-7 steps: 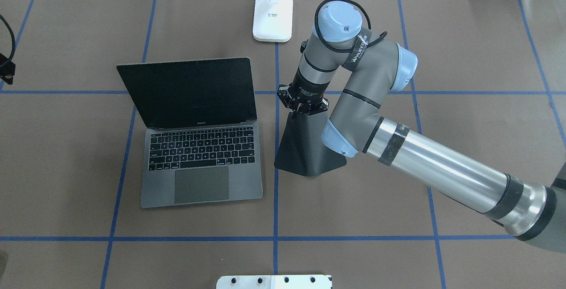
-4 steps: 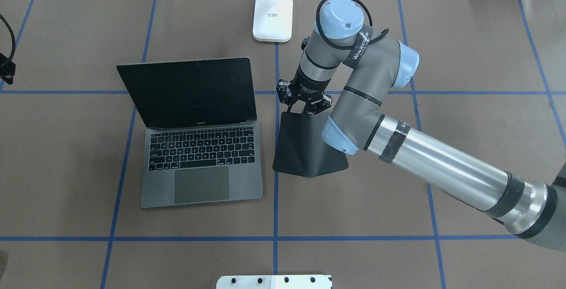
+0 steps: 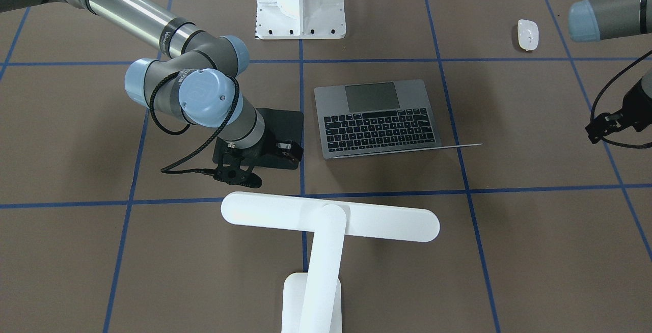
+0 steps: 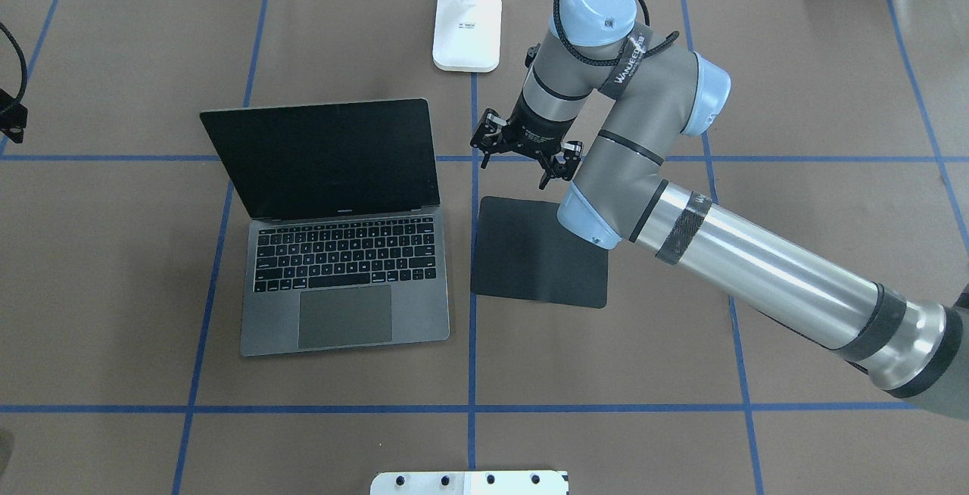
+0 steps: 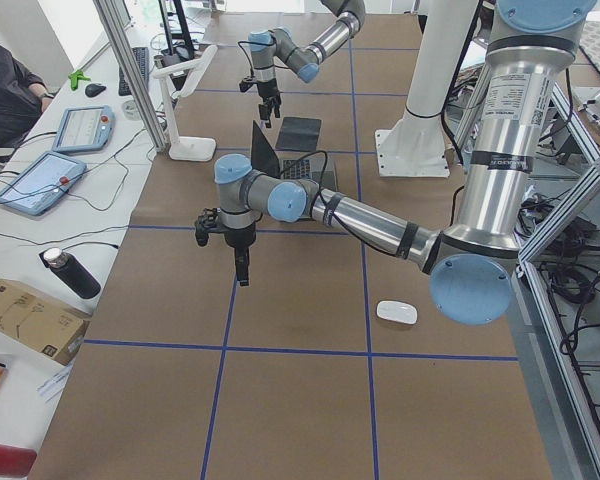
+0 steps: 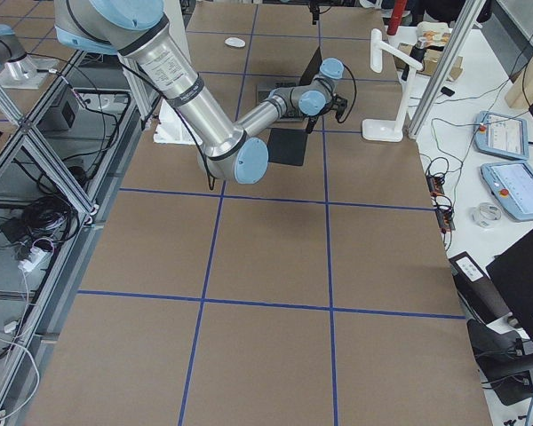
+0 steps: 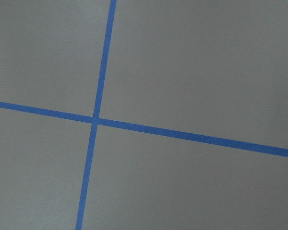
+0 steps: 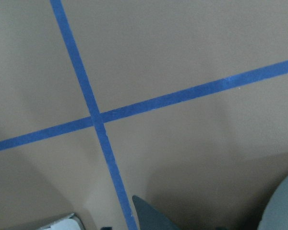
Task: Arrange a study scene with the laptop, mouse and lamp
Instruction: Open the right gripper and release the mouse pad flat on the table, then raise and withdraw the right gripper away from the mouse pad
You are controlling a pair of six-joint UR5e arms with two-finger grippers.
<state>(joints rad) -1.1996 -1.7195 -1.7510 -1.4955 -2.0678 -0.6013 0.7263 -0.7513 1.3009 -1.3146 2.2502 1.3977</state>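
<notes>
**Overhead view:** the laptop (image 4: pixel 344 275) stands open left of centre. The black pad (image 4: pixel 530 260) lies flat just right of it, and the lamp (image 4: pixel 467 29) has its base at the far edge. The right gripper (image 4: pixel 520 164) hangs near the pad's far edge, jaws spread, holding nothing.

**Front-facing view:** the mouse (image 3: pixel 527 34) lies well apart from the laptop, near the robot's left arm. Whether the left gripper (image 3: pixel 603 127) is open cannot be told.

**Wrist views:** brown table cover (image 7: pixel 182 57) and blue tape lines (image 7: pixel 182 135), with dark shapes and a bit of white along the bottom edge of the right one.
</notes>
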